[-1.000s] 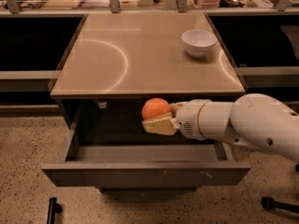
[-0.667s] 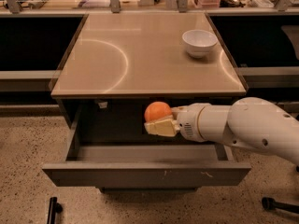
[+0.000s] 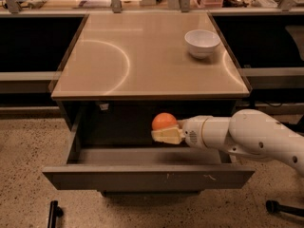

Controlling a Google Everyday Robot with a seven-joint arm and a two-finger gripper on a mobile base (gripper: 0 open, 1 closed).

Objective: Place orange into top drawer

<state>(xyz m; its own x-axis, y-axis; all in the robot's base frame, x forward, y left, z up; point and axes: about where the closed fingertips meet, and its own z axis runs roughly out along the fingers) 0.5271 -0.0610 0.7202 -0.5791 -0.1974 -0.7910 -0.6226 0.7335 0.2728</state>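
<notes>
1. A tan surface [image 3: 142,56] tops the cabinet, which stands on a speckled floor [image 3: 23,151].
2. The tool [image 3: 162,128] hangs over the open top drawer [image 3: 147,177], its pale fingers [image 3: 167,136] pinching the orange [image 3: 164,120].
3. The orange is held above the drawer's inside, right of centre.
4. A white bowl [image 3: 202,42] stands at the surface's back right.

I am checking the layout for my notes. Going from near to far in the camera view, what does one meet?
top drawer front panel → gripper holding the orange over the open drawer → tabletop → white bowl
</notes>
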